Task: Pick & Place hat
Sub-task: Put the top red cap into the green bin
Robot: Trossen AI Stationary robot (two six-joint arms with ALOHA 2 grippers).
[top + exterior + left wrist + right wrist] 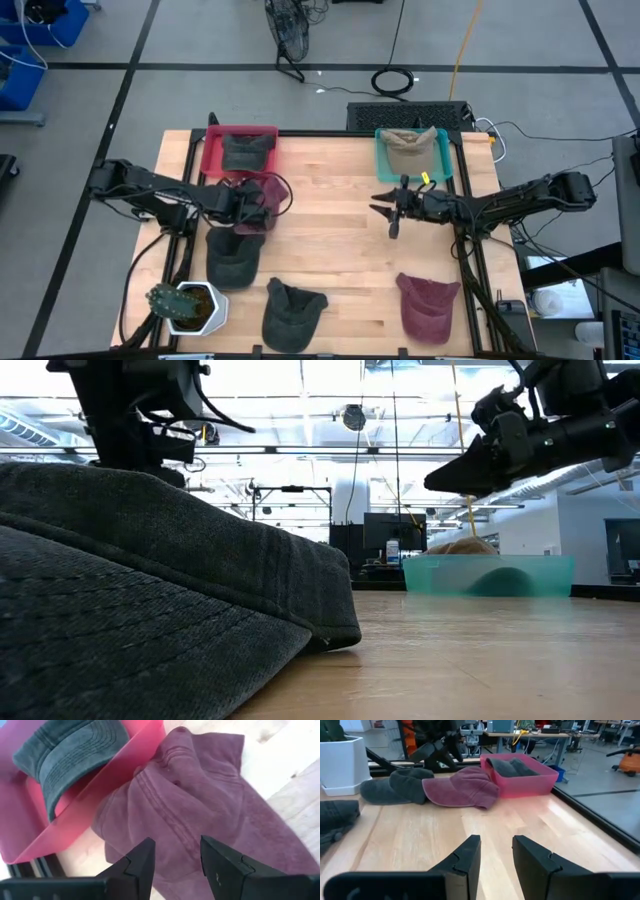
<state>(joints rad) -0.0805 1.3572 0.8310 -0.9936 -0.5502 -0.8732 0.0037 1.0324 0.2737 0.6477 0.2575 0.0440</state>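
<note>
My left tool [262, 205] hovers over the maroon hat [262, 200] that lies on the wooden surface [340, 250], just beside the front corner of the pink bin [212, 150]. In my left wrist view the two fingers [142, 862] stand apart with a gap between them, above the maroon hat's [200, 805] crown and not closed on it; the tool is open. The hat touches the pink bin's [100, 780] wall on one side. Inside that bin lies a dark grey hat [246, 152], its stitched brim plain in my wrist view [60, 755].

On the far side of the maroon hat from the bin rests another dark hat [232, 258], touching it or nearly so. Beyond that one, near the surface's edge, stands a white planter [193, 308] with a green plant.

My right tool [385, 208] hangs above the bare surface, well apart from the pink bin and just in front of the teal bin [440, 165], which holds a tan hat [410, 148]. Its fingers [467, 857] are parted and hold nothing.

Two more hats lie well away from the pink bin, along the near edge: a dark one [293, 312] and a second maroon one [428, 305].
</note>
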